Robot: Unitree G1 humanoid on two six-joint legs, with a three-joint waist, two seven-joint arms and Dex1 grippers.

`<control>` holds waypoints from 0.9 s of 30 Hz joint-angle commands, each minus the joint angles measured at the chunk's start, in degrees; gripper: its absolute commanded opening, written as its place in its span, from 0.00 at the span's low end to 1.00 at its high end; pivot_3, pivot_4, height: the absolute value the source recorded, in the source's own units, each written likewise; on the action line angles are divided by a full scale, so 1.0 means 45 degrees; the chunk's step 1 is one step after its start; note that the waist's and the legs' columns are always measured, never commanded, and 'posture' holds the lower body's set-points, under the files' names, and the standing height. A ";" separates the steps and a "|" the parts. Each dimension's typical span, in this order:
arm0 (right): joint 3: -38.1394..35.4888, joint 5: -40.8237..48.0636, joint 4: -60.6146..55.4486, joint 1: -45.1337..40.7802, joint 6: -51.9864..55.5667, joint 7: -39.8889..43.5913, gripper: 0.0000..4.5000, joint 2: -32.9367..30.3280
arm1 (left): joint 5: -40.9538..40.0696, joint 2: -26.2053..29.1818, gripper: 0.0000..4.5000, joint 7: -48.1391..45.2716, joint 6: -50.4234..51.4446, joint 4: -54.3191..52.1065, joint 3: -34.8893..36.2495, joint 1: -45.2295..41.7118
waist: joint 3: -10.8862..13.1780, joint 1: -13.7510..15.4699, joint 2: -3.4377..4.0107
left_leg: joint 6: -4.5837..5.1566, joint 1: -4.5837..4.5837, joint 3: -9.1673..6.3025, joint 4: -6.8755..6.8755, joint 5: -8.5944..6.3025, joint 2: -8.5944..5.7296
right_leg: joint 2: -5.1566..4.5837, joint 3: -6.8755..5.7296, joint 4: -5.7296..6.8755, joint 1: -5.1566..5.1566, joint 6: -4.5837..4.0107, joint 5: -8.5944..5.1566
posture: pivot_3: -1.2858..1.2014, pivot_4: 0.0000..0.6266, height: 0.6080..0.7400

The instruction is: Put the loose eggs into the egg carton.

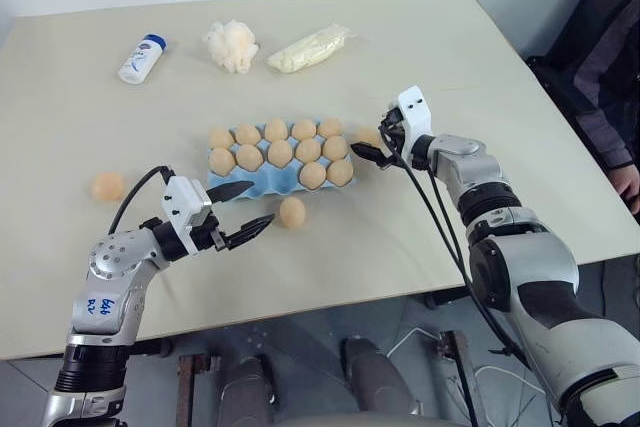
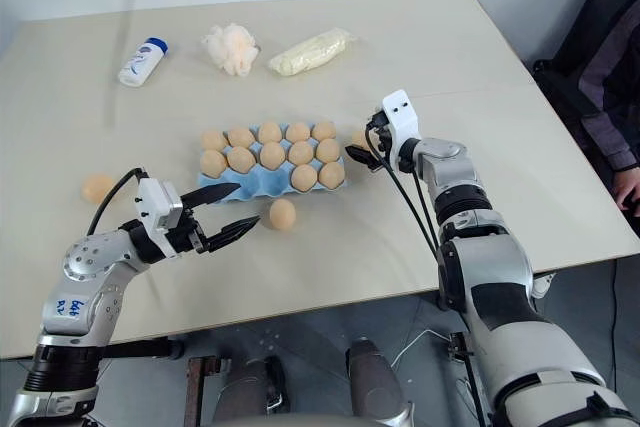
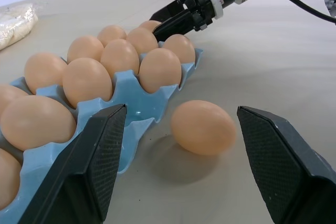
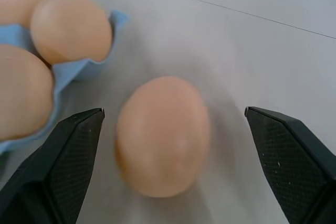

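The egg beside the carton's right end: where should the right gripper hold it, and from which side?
Grip the egg probably across its narrow middle. It lies on the table, apart from the egg carton. The right gripper, open, already straddles it; come from the carton-free right.

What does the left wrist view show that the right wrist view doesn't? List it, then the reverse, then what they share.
Left wrist view, not the right: the open left gripper facing a loose egg beside the egg carton, the right gripper beyond, a clear bag. Right wrist view, not the left: a second loose egg in full view close ahead of the open right gripper. Both: that second egg, the carton, seated eggs, the table.
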 commanded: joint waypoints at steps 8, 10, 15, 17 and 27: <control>-0.0283 0.0427 -0.0547 0.0522 -0.1100 0.0154 0.73 0.0385 | -0.0078 0.0069 0.79 0.0027 -0.0006 -0.0360 0.0174 0.0009 | 0.0000 0.0010 0.0000 | 0.0000 0.0000 -0.0002 -0.0006 0.0000 0.0000 | 0.0000 -0.0003 -0.0003 0.0000 0.0000 0.0000 | 0.52 0.24 1.00; -0.0420 0.0612 -0.0872 0.0666 -0.1413 0.0225 0.58 0.0360 | -0.0116 0.0060 0.79 0.0075 0.0019 -0.0382 0.0235 0.0039 | 0.0000 0.0004 0.0000 | 0.0000 -0.0001 -0.0002 -0.0006 0.0000 0.0000 | 0.0000 -0.0003 -0.0004 0.0000 0.0000 0.0000 | 0.52 0.24 1.00; -0.0306 0.0851 -0.2744 0.1366 -0.1881 0.1187 0.52 -0.0131 | -0.0381 0.0337 0.79 0.0004 0.0046 -0.0399 0.0814 0.0322 | 0.0001 0.0011 0.0001 | 0.0000 -0.0001 -0.0002 -0.0004 0.0000 0.0000 | 0.0000 -0.0001 -0.0001 0.0000 0.0000 0.0000 | 0.52 0.24 1.00; -0.0108 0.1004 -0.4074 0.1778 -0.1505 0.1798 0.52 -0.0284 | -0.0476 0.0534 0.79 -0.0106 0.0058 -0.0337 0.1155 0.0502 | 0.0001 0.0017 0.0001 | -0.0001 0.0000 -0.0004 -0.0007 -0.0001 0.0001 | 0.0000 -0.0002 -0.0003 0.0000 0.0000 0.0000 | 0.52 0.24 1.00; 0.2622 0.1784 -1.2610 0.4002 0.4039 0.2295 0.52 0.0867 | -0.0476 0.1397 0.79 -0.0789 -0.0369 0.0918 0.2597 0.1415 | 0.0001 0.0041 0.0002 | -0.0016 0.0004 -0.0015 -0.0058 0.0000 0.0013 | 0.0007 -0.0024 0.0001 -0.0020 -0.0013 -0.0008 | 0.52 0.24 1.00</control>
